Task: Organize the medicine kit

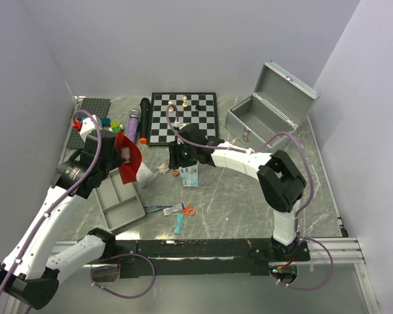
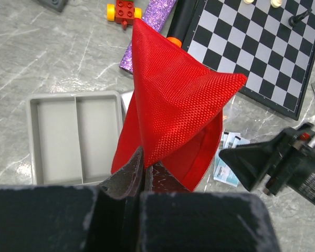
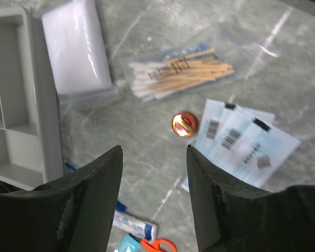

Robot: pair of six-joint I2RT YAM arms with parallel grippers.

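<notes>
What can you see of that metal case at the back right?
The medicine kit is a boxy silver-grey metal case standing on the grey marbled table at its far right, just right of the chessboard. Its hinged lid is open and leans back. A latch with a small red mark sits on the front wall. No contents show inside from above. Only the table seems to touch it.

Overview from above-behind, wrist cameras close, downward, all apparently sharing grey tray [image 3: 42, 105]
</notes>
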